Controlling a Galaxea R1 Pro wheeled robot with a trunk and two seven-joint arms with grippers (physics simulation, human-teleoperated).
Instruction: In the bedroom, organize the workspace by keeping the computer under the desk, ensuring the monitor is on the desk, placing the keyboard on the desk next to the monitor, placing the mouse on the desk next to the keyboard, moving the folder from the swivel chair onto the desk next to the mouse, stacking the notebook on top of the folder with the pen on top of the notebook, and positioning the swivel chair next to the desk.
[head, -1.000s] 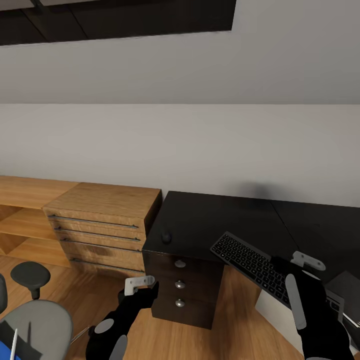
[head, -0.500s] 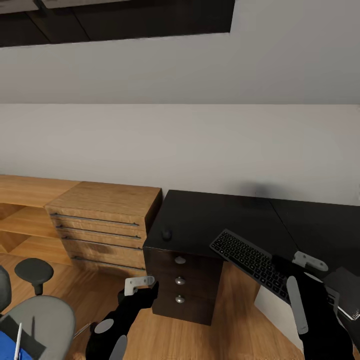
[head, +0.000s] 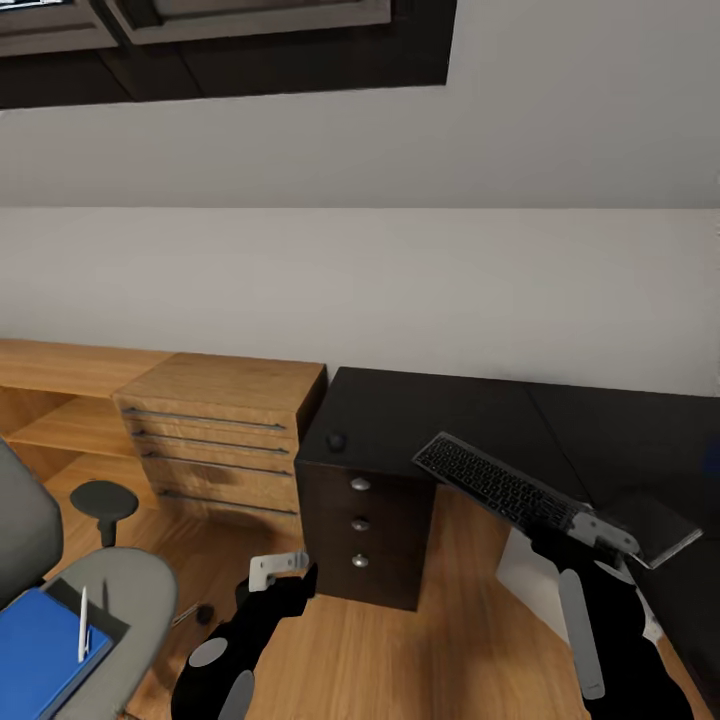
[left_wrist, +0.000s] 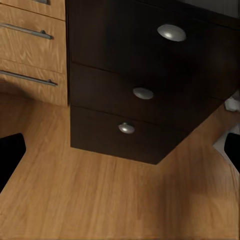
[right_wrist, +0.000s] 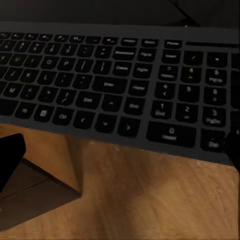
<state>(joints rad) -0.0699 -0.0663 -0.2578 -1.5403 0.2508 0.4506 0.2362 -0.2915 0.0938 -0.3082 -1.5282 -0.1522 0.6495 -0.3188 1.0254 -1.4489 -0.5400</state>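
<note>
From the head camera, the keyboard (head: 497, 486) lies slantwise at the desk (head: 420, 415) front edge, its near end overhanging just ahead of the right gripper (head: 588, 538), whose finger spread I cannot tell from here; the mouse (head: 336, 440) sits well off toward the desk's left corner; the left gripper (head: 285, 570) hangs low before the dark drawer unit (head: 365, 525), fingers hidden; on the swivel chair (head: 85, 610), left of that gripper, lie the folder (head: 35, 650) and the pen (head: 83, 623).

At the left wrist, both black fingertips (left_wrist: 10, 152) stand wide apart, nothing between, drawer knobs ahead.

At the right wrist, the fingertips (right_wrist: 9, 155) are spread wide, the keyboard (right_wrist: 120, 85) just beyond them, ungrasped.
</note>
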